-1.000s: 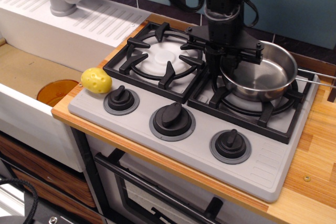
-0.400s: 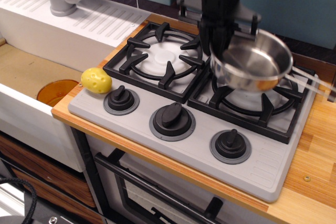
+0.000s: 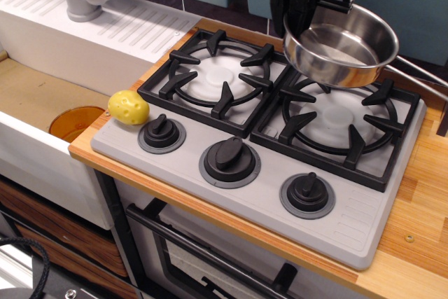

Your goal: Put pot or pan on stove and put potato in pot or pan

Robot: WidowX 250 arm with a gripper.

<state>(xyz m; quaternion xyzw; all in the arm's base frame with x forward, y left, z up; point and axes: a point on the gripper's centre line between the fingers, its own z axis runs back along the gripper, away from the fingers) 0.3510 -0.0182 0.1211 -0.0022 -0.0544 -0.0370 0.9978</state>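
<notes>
Raised since one second ago: saucepan [image 3: 341, 47], then seated on the right burner grate, now carried clear above it and tilted.
Item 1, saucepan: stainless, empty, held at its far-left rim by the gripper [image 3: 299, 6], whose fingers are pinched onto that rim; wire handle runs off to the right; no contact with the stove [image 3: 266, 166] below. Item 2, stove: both grates bare, left and right; three knobs along the near edge. Item 3, potato [image 3: 128, 107]: yellow, unmoved, lying at the stove's near-left corner just beside the left knob, well apart from the pan. Status: neither step stands complete at present; the pan has to be set down on a burner, and the potato remains to be fetched and placed inside.
</notes>
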